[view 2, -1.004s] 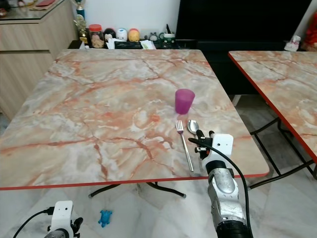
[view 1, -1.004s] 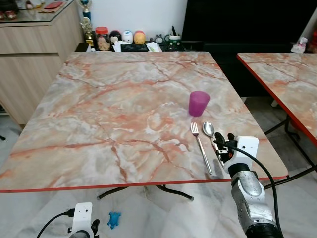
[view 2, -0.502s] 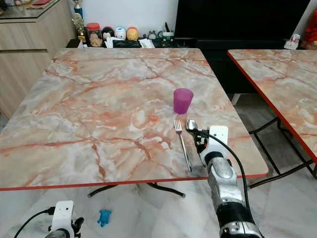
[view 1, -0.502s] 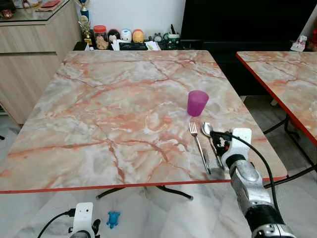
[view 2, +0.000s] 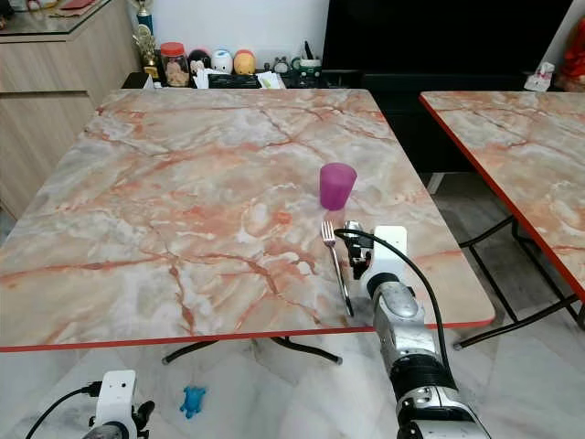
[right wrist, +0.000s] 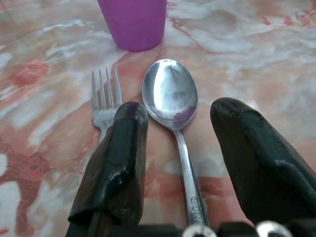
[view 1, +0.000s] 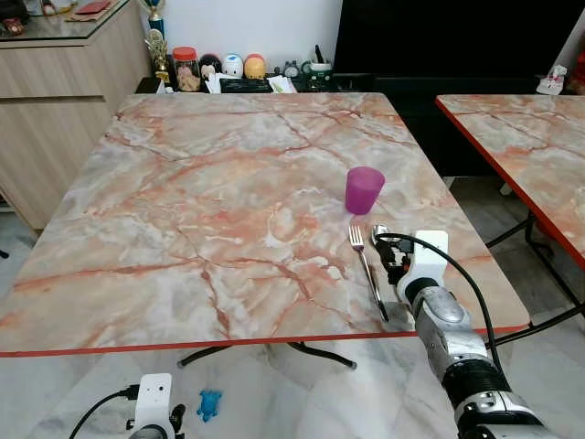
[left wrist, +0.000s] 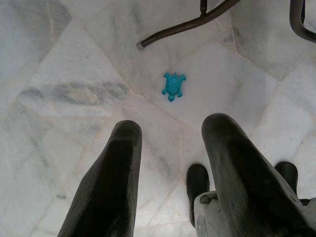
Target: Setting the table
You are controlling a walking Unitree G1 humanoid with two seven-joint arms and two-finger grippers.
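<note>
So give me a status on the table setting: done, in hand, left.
Done: the purple cup, fork and spoon lie together near the marble table's right front corner. In hand: the right tool is open, its fingers straddling the spoon's handle, not gripping. The left tool hangs open over the floor. Left: possibly adjusting the spoon; I see no plate.

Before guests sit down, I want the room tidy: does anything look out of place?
Yes: a small blue turtle toy lies on the floor under the table. On the table, the fork, spoon and purple cup look neatly placed.
</note>
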